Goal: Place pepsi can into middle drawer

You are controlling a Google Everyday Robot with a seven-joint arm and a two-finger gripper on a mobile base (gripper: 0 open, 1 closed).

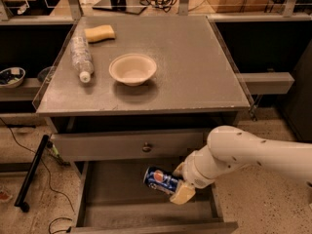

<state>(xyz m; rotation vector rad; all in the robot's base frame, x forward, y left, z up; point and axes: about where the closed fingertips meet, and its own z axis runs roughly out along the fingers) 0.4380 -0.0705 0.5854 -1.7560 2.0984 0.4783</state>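
Note:
The pepsi can point(159, 179), blue with its globe logo showing, lies tilted on its side in my gripper point(179, 185). The gripper is shut on the can's right end and holds it above the floor of the middle drawer point(112, 199), which is pulled open below the cabinet. My white arm point(243, 155) reaches in from the right, over the drawer's right wall. The drawer floor is bare and grey.
The drawer above point(126, 145) is closed, with a small round knob point(146, 147). On the cabinet top point(195, 67) lie a clear plastic bottle point(80, 55), a white bowl point(132, 68) and a yellow sponge point(100, 32). A black pole point(31, 172) leans at the left.

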